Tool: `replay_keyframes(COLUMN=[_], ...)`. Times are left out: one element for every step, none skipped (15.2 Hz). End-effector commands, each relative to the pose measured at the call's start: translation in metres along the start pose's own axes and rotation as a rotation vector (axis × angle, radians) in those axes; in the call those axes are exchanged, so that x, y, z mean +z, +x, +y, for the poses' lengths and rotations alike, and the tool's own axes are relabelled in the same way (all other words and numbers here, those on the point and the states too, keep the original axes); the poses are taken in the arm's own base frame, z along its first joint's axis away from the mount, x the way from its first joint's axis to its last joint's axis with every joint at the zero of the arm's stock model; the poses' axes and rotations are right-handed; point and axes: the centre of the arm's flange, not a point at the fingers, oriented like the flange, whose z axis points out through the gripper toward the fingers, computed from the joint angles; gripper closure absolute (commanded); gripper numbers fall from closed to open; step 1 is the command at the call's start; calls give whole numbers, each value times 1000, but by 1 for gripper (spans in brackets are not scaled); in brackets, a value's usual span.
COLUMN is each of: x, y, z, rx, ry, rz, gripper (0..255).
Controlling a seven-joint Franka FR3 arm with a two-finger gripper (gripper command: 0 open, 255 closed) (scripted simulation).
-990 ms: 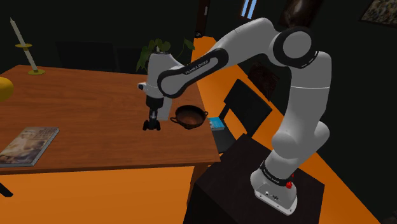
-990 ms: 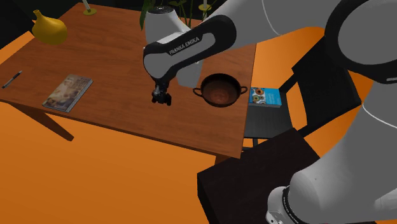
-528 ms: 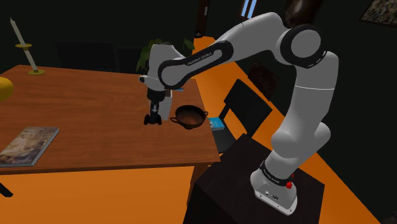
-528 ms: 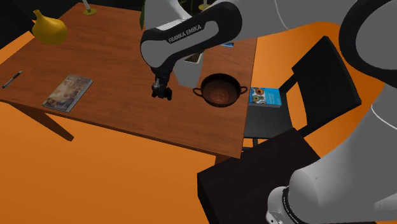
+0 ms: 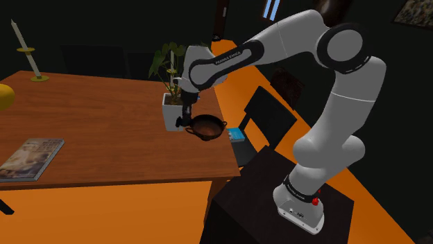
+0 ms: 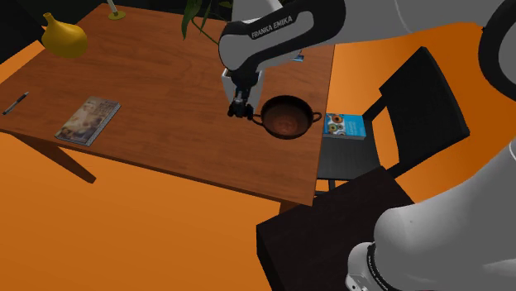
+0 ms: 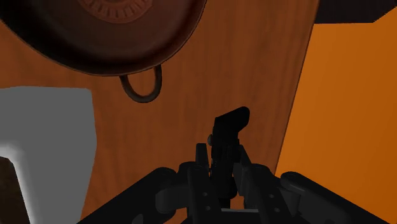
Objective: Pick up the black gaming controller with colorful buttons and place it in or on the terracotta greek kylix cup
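Observation:
The small black controller [image 7: 230, 124] is clasped between my two fingers; no coloured buttons can be made out on it. My gripper [image 5: 186, 123] [image 6: 240, 108] [image 7: 224, 156] hangs low over the wooden table [image 5: 104, 125], just beside the near handle [image 7: 141, 86] of the kylix cup. The cup [image 5: 208, 127] [image 6: 286, 116] [image 7: 114, 32] is a dark reddish-brown shallow bowl with two loop handles, standing upright near the table's corner.
A white planter [image 5: 171, 111] [image 7: 44, 127] with a leafy plant stands right behind my gripper. A magazine [image 6: 88, 120], a pen [image 6: 15, 103], a yellow gourd [image 6: 64, 35] and a candle [image 5: 28, 52] lie farther off. A blue book [image 6: 344, 126] rests on the black chair [image 6: 413, 91].
My gripper has carried the controller across the table toward the cup, rightward in both exterior views, ending next to the cup's handle and uncovering the planter.

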Motion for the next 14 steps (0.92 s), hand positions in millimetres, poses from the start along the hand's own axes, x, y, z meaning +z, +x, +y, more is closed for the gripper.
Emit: replay_keyframes(x=[-6,-9,-11,-14,-16,-18,-21,-23,-26,-28,-32,-27,-22,-17], y=[-22,-33,-44,-54,-65,-75,-86,-96,-107,-117,-136,-136,-137,-138], z=[13,21,28,36,44,51,59,66,74,81,94,95,96,97], rx=[-2,-2,-2,-2,-2,-2,-2,-2,-2,-2,-2,-2,-2,-2], ry=[0,0,0,0,0,0,0,0,0,0,0,0,0,0], rz=[0,0,0,0,0,0,0,0,0,0,0,0,0,0], gripper=[255,255,255,255,255,255,255,255,255,255,255,255,255,255])
